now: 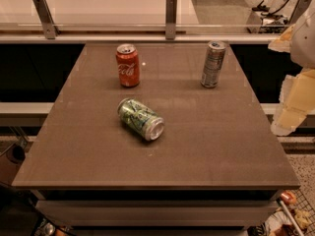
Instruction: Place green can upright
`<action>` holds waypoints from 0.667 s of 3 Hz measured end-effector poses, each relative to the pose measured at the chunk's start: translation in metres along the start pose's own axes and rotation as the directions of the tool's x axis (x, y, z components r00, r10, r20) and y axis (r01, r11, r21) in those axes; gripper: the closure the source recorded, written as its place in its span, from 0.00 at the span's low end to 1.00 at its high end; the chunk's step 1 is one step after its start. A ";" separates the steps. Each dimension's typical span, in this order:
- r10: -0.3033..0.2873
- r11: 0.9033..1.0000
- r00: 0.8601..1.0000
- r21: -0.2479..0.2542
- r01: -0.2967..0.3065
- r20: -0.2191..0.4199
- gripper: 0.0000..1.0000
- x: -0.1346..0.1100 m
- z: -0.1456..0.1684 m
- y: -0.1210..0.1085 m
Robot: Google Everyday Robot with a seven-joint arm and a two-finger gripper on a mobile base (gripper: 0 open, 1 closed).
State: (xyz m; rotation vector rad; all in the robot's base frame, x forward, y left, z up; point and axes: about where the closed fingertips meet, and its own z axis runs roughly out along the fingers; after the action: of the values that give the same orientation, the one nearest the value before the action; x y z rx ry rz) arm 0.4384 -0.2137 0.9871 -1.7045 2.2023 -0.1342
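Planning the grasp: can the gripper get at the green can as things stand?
Probably yes. The gripper hangs beyond the right edge of the table; the green can lies on its side mid-table, nothing between them. The red cola can and silver can stand farther back, off that line.

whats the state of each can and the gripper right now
green can: lying on its side near the middle of the table, not gripped
red cola can: upright, back left
silver can: upright, back right
gripper: beyond the table's right edge, apart from every can
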 end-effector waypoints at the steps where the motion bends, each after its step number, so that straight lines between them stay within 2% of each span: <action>1: 0.000 1.000 1.000 0.000 0.000 0.000 0.00 0.000 0.000 0.000; 2: 0.004 1.000 1.000 0.007 -0.005 0.030 0.00 -0.011 0.002 -0.003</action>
State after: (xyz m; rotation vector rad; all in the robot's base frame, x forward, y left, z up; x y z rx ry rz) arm 0.4441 -0.2038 0.9885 -1.6867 2.1815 -0.1148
